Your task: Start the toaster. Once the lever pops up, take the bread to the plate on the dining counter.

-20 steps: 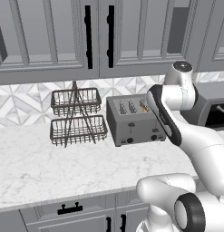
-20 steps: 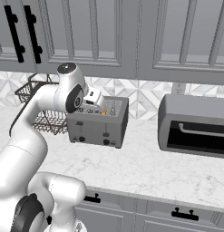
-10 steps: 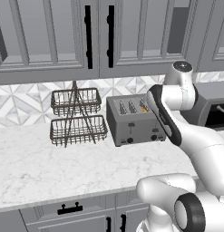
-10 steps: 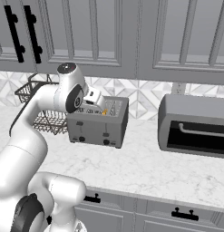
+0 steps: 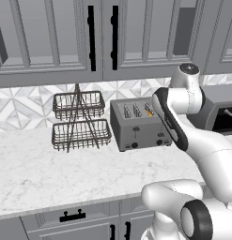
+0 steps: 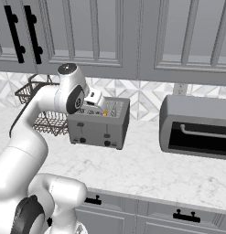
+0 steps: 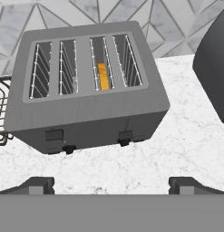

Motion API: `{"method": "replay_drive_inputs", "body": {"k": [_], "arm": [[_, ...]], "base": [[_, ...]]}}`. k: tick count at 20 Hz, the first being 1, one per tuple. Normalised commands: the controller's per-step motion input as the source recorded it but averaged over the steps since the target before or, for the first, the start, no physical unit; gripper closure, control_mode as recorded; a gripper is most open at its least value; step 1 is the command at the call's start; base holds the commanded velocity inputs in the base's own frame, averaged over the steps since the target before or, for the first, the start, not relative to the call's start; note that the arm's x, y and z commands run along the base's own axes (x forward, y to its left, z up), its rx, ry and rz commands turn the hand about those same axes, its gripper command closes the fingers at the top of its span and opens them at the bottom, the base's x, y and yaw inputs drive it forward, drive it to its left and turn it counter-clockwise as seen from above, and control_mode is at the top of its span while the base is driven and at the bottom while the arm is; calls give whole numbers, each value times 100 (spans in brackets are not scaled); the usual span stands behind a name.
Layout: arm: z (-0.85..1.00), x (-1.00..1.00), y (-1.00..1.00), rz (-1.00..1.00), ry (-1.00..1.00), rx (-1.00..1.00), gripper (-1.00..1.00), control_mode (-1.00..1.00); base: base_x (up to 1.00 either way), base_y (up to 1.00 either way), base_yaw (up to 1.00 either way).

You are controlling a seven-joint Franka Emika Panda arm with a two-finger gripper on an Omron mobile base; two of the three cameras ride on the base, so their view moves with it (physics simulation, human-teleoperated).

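The grey four-slot toaster (image 5: 138, 125) (image 6: 99, 124) (image 7: 86, 90) stands on the marble counter against the tiled wall. A golden slice of bread (image 7: 103, 76) (image 5: 149, 110) (image 6: 105, 113) sits low in its third slot from the left. Two slide levers (image 7: 53, 134) and small black knobs (image 7: 68, 148) show on the front face. My gripper (image 7: 112, 186) (image 6: 94, 98) hovers above and in front of the toaster, open, with its fingertips (image 7: 38, 185) wide apart and nothing between them. The plate and the dining counter are out of view.
A two-tier wire basket rack (image 5: 80, 122) (image 6: 39, 112) stands left of the toaster. A grey microwave-like appliance (image 6: 196, 125) (image 5: 220, 112) (image 7: 213, 63) sits to the right. Wall cabinets (image 5: 98, 37) hang overhead. Bare marble counter (image 5: 65, 168) lies in front.
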Motion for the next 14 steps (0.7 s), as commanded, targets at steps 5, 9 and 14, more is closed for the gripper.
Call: {"method": "replay_drive_inputs", "body": {"k": [5,9,14], "arm": [[0,0,0,0,0,0,-100,-100],[0,0,0,0,0,0,-100,-100],[0,0,0,0,0,0,-100,-100]], "base": [[0,0,0],[0,0,0],[0,0,0]]}}
